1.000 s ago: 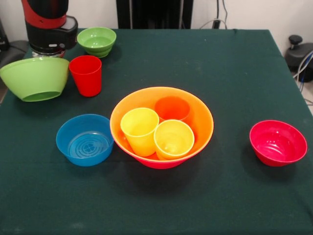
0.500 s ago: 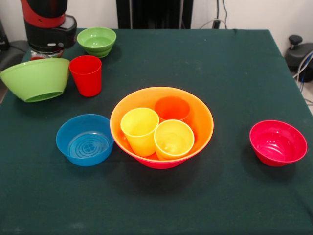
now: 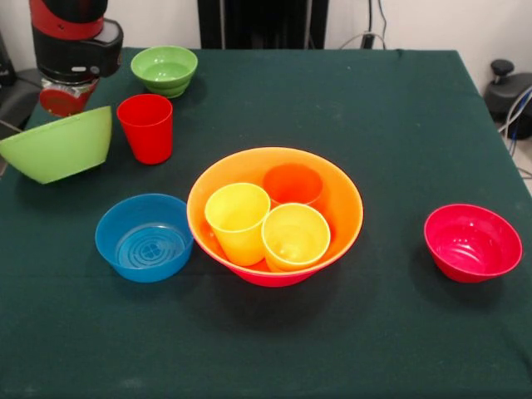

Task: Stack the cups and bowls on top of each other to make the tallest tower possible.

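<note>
Gripper fingers are not showing clearly: only the red and black arm end is hanging at the upper left of the front view, directly above the medium-large green bowl, and whether it is gripping that bowl or standing open cannot be told. That bowl is sitting tilted, its rim raised on the side nearest the red cup, at the left edge of the dark green table.

Just beside the arm end, toward the table's middle, the red cup is standing upright. Beyond the cup, at about the arm's own level, the small green bowl is resting upright.

Nearer the camera than the arm and the tilted bowl, the small blue bowl is sitting open side up. Just beside it, farther from the arm, the tower is standing: the large orange bowl is nesting in the large pink bowl, of which only a strip is showing underneath. Inside the orange bowl, two yellow cups and the orange cup are standing side by side, touching.

Well apart from the arm, across the table, the small red bowl is lying alone.
</note>
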Available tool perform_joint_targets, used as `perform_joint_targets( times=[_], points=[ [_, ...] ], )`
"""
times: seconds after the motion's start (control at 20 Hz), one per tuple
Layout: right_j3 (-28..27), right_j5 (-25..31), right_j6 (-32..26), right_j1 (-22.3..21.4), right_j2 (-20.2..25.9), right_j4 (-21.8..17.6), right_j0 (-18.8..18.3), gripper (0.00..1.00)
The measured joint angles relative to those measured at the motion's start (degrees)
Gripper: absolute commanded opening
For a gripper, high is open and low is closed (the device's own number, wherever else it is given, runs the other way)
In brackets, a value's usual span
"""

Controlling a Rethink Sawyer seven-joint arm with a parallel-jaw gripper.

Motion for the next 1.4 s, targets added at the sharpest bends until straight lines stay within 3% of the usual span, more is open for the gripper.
perform_joint_targets(
  times=[1.25,1.3,1.4],
  points=[
    [-7.6,6.8,0.0,-1.1,-2.5,0.0,4.8,0.00],
    [-7.5,6.8,0.0,-1.0,-2.5,0.0,4.8,1.00],
    [-7.5,6.8,0.0,-1.0,-2.5,0.0,4.8,1.00]
  ],
)
